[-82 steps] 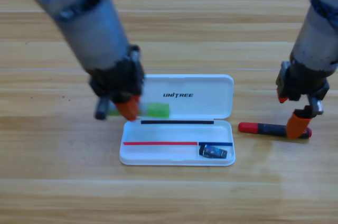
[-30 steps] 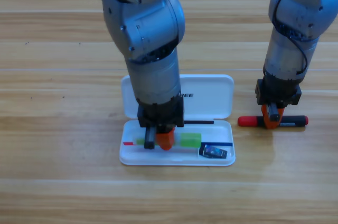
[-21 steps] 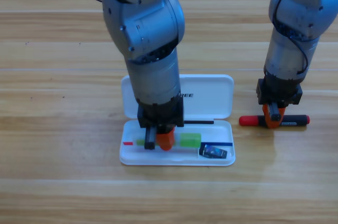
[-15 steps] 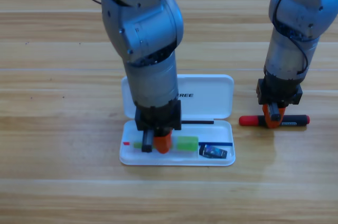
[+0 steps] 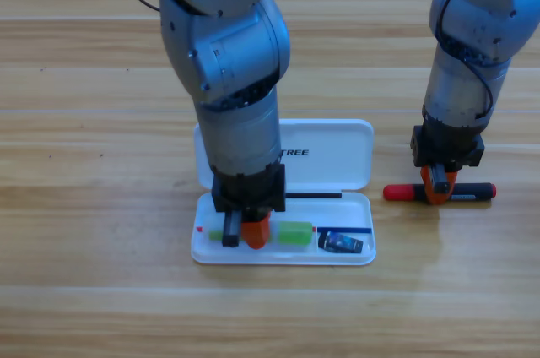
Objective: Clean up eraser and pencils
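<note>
Left gripper point(image 5: 242, 234) holds green pencil point(image 5: 294, 233) down in case point(image 5: 364, 252), eraser point(image 5: 341, 242) to its right; next, release. Right gripper point(image 5: 436, 187) sits on red pencil point(image 5: 472, 192), grip unclear.

A white case point(image 5: 329, 160) lies open on the wooden table point(image 5: 84, 206), its lid flat behind the tray

Both arms are grey metal cylinders with rounded joint housings and thin black cables. Each ends in a black gripper block, left gripper point(image 5: 245, 234) and right gripper point(image 5: 438, 188), with orange jaws.
</note>
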Controlling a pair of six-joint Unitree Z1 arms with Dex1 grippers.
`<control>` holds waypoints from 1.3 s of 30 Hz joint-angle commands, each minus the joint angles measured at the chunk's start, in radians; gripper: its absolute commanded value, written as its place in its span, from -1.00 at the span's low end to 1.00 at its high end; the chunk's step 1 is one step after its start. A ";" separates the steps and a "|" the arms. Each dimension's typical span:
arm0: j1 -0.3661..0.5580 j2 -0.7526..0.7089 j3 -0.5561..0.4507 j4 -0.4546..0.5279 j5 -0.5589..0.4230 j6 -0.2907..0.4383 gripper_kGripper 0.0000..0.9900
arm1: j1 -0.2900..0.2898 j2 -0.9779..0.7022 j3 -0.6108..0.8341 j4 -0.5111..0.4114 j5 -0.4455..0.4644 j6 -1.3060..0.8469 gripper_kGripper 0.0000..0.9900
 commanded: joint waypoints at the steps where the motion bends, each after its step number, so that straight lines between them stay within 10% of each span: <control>1: 0.015 0.020 0.026 -0.005 -0.010 0.000 -0.07 | -0.006 0.036 0.050 0.016 -0.019 -0.001 -1.00; 3: 0.017 0.019 0.030 -0.005 -0.005 -0.003 0.75 | -0.006 0.033 0.052 0.018 -0.021 -0.001 -1.00; 6: 0.017 0.014 0.030 -0.005 -0.002 -0.003 0.94 | -0.006 0.019 0.058 0.019 -0.021 -0.001 -1.00; 23: 0.017 -0.248 0.023 0.094 -0.008 -0.003 1.00 | 0.149 -0.260 -0.031 0.320 0.088 0.100 -1.00; 39: 0.292 -0.615 0.036 0.119 -0.071 0.051 1.00 | 0.268 0.180 -0.602 0.460 0.105 0.214 -1.00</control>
